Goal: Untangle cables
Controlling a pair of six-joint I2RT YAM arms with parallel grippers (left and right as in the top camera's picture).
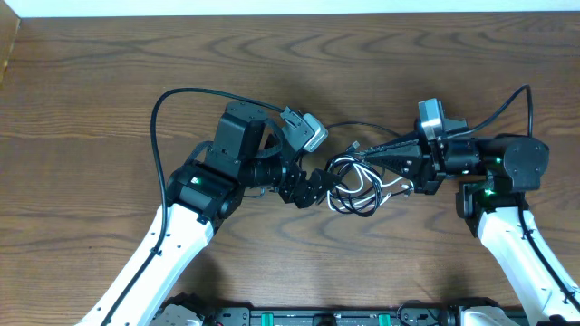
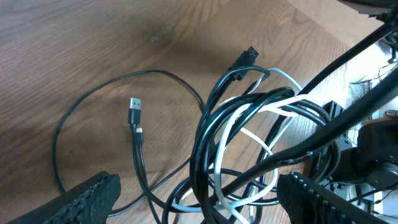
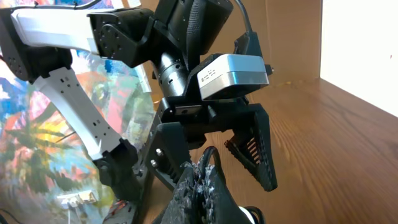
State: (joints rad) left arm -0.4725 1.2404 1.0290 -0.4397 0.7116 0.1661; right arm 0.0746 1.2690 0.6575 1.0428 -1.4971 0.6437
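Note:
The cables [image 1: 355,184] hang from my right gripper as one knotted bunch of black loops and a white cord above the table's middle. In the left wrist view the bunch [image 2: 249,134] fills the gap between my left fingers [image 2: 87,196], with a loose black lead ending in a USB plug [image 2: 135,112] trailing left. My left gripper [image 1: 328,181] stands open around the bunch's left edge without pinching it. My right gripper [image 1: 376,158] reaches in from the right. Its jaws are shut [image 3: 200,175] on a black cable loop [image 3: 210,157] that sticks up between them.
Bare brown wooden tabletop [image 1: 109,81] lies below the bunch. A second black plug [image 2: 246,58] lies at the bunch's far side. The two grippers face each other closely, the left gripper's open fingers [image 3: 254,149] just short of the right gripper's tips. Thick arm cables [image 1: 181,95] arch over the table.

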